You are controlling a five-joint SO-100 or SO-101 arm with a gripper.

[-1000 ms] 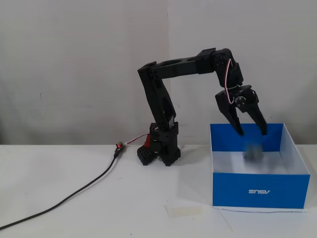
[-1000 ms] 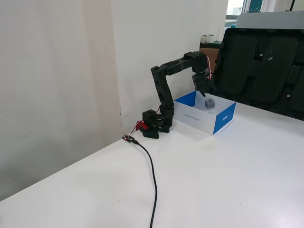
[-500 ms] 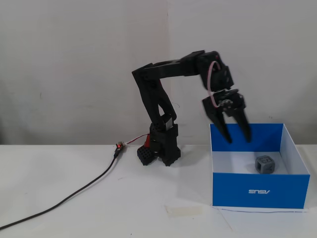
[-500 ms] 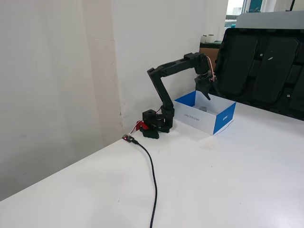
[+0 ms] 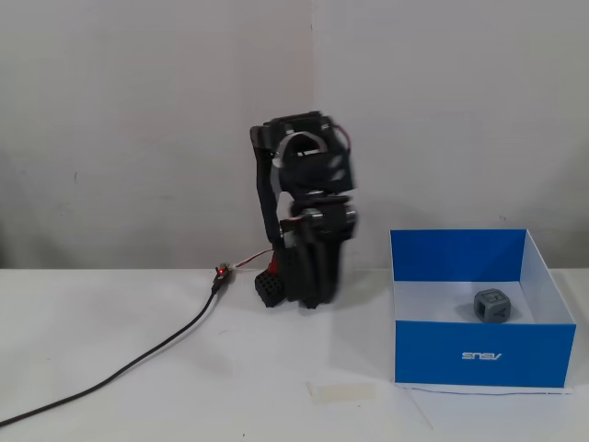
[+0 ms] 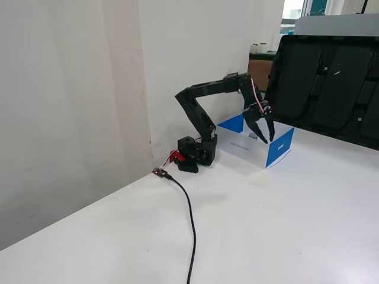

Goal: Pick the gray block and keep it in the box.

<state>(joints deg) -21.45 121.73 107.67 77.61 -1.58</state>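
The gray block (image 5: 492, 306) is a small gray cube with cut-out faces. It lies inside the box (image 5: 433, 352) near its right back part. The box is blue outside with a white logo and white inside, and stands on the table right of the arm. In the other fixed view the box (image 6: 279, 149) shows, and the block is partly visible. My gripper (image 6: 267, 139) hangs pointing down in front of the box, above the table, with its fingers apart and nothing between them. In a fixed view the gripper (image 5: 316, 296) is blurred, left of the box.
A black cable (image 5: 156, 345) runs from a small lit connector (image 5: 221, 273) near the arm's base (image 5: 270, 287) to the table's front left. A pale strip of tape (image 5: 342, 391) lies on the table. Large black trays (image 6: 331, 77) stand behind the box.
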